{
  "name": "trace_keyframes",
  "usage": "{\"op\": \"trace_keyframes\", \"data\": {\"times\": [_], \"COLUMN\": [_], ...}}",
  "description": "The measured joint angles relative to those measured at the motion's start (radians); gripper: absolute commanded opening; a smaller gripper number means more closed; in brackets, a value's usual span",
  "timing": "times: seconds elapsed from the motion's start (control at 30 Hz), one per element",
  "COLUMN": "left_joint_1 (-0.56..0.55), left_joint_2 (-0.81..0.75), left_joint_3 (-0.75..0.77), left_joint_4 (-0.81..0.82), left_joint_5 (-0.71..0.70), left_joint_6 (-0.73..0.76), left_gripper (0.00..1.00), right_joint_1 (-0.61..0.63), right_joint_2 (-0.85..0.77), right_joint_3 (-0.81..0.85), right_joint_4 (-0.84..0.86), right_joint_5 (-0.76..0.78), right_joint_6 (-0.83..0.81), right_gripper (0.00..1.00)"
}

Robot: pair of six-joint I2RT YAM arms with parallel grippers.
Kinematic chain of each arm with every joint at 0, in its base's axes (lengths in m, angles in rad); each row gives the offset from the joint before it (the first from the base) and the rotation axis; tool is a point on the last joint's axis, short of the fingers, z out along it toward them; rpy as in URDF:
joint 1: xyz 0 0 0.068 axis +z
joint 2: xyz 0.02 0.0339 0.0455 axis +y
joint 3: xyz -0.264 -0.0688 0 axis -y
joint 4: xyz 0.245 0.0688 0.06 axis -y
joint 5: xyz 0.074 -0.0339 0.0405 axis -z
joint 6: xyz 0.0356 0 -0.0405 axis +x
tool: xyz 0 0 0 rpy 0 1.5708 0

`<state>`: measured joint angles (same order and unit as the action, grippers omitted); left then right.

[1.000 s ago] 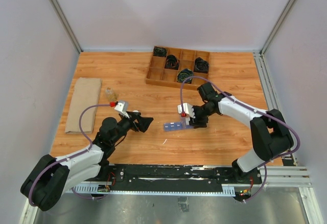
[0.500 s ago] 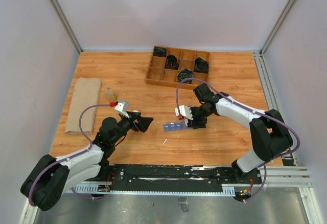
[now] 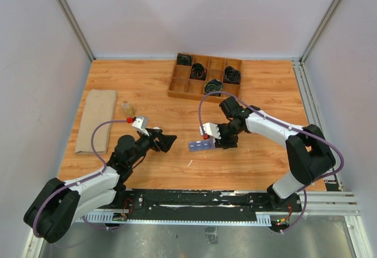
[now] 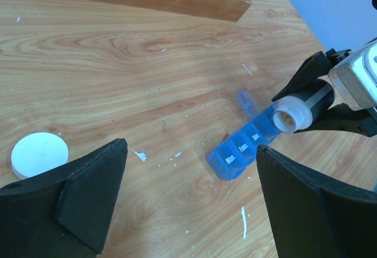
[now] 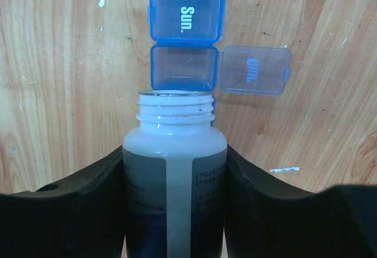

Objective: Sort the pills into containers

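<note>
The translucent-blue pill organizer (image 3: 201, 145) lies mid-table, also in the left wrist view (image 4: 240, 150) and right wrist view (image 5: 185, 25). One compartment (image 5: 182, 68) stands open and looks empty, its lid (image 5: 254, 70) flipped aside. My right gripper (image 3: 227, 135) is shut on an uncapped white pill bottle (image 5: 174, 169), tipped with its mouth (image 4: 291, 115) just over the organizer's open end. Something yellowish shows inside the mouth. No loose pills show. My left gripper (image 3: 166, 142) is open and empty, left of the organizer and above the table (image 4: 191, 199).
The bottle's white cap (image 4: 39, 154) lies on the table to the left. A wooden divided tray (image 3: 206, 76) of black cables stands at the back. A small bottle (image 3: 126, 107) and a folded tan cloth (image 3: 97, 121) sit at the left.
My right gripper has turned slightly with the bottle. The left arm has not moved.
</note>
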<state>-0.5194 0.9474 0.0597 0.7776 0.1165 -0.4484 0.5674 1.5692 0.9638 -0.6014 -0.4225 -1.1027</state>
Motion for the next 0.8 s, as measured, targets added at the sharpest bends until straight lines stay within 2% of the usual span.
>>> {"op": "trace_keyframes", "data": {"times": [0.8], "left_joint_1": [0.0], "left_joint_2": [0.006], "left_joint_3": [0.0], "left_joint_4": [0.0], "left_joint_5": [0.0], "left_joint_6": [0.0], "left_gripper": [0.95], "right_joint_1": [0.036], "right_joint_2": [0.034], "right_joint_3": [0.045], "right_joint_4": [-0.042], "right_joint_5": [0.084], "right_joint_6": [0.008], "right_gripper": [0.04]}}
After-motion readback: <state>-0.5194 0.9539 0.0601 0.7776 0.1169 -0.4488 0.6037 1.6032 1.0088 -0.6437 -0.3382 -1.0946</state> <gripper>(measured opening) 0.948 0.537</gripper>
